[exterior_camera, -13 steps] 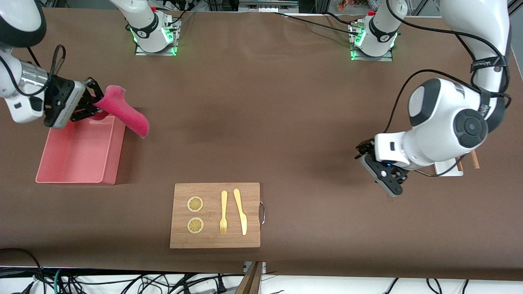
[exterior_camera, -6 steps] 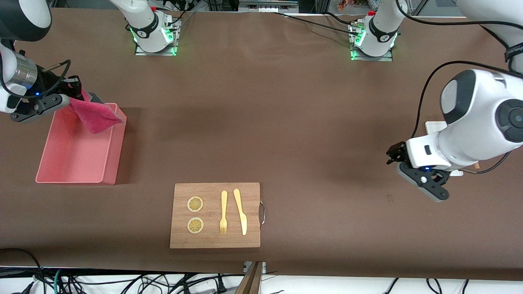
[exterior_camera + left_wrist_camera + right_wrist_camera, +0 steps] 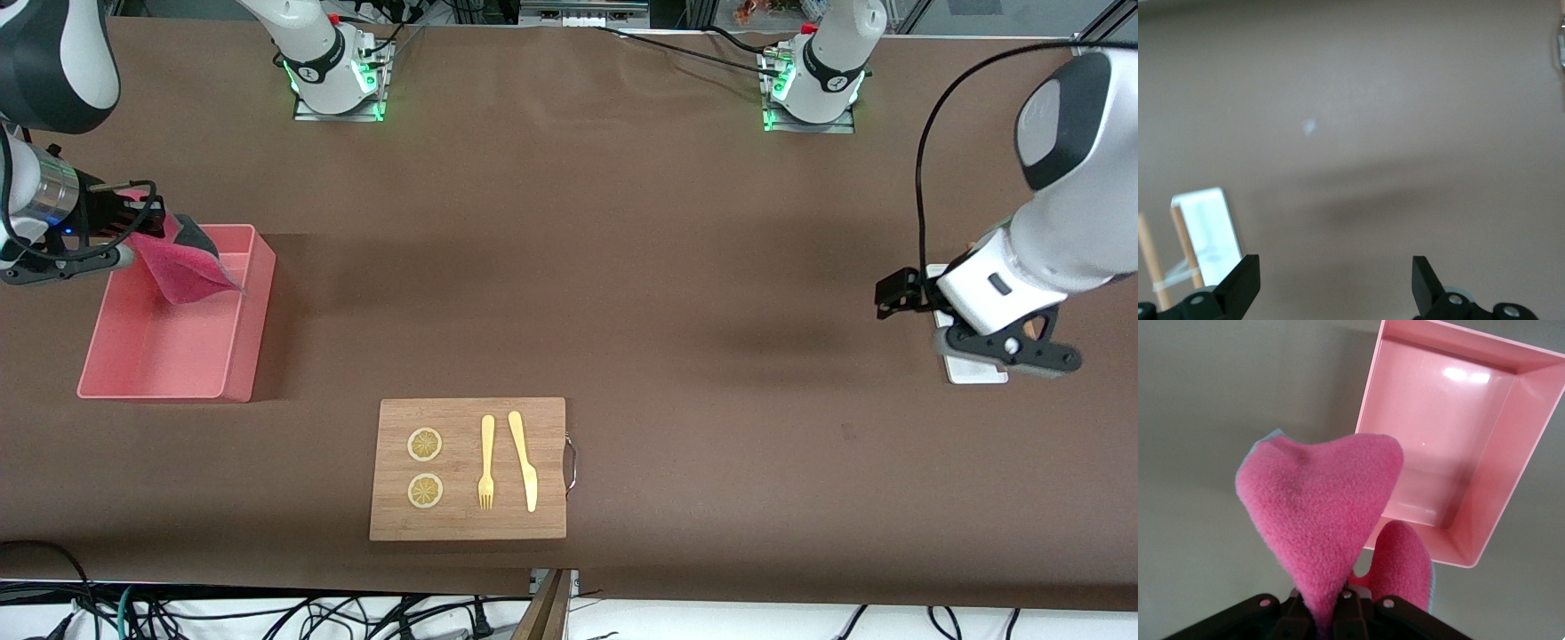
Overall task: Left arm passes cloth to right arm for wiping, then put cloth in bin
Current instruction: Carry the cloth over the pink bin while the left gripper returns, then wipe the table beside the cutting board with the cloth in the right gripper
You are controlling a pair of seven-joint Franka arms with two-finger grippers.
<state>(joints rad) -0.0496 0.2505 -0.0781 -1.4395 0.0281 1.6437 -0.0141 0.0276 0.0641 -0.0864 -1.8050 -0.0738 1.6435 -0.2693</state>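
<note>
My right gripper point(image 3: 156, 229) is shut on the crimson-pink cloth point(image 3: 188, 268), which hangs down over the farther end of the light pink bin point(image 3: 260, 293). In the right wrist view the cloth point(image 3: 1325, 493) rises folded from the shut jaws of the right gripper point(image 3: 1338, 613), with the empty bin point(image 3: 1531, 453) below it. My left gripper point(image 3: 891, 295) is open and empty above the table at the left arm's end, beside a small white tray point(image 3: 973, 369). In the left wrist view the left gripper point(image 3: 1335, 283) has its fingertips point(image 3: 1239, 283) wide apart over bare table.
A wooden cutting board point(image 3: 468, 516) with two lemon slices, a fork point(image 3: 486, 462) and a knife point(image 3: 524, 462) lies near the front camera. The white tray point(image 3: 1205, 227) carries wooden sticks point(image 3: 1185, 247).
My right gripper has carried the cloth from beside the bin's edge to over the bin, and the cloth now hangs down. My left arm has drawn back toward its end, over the white tray.
</note>
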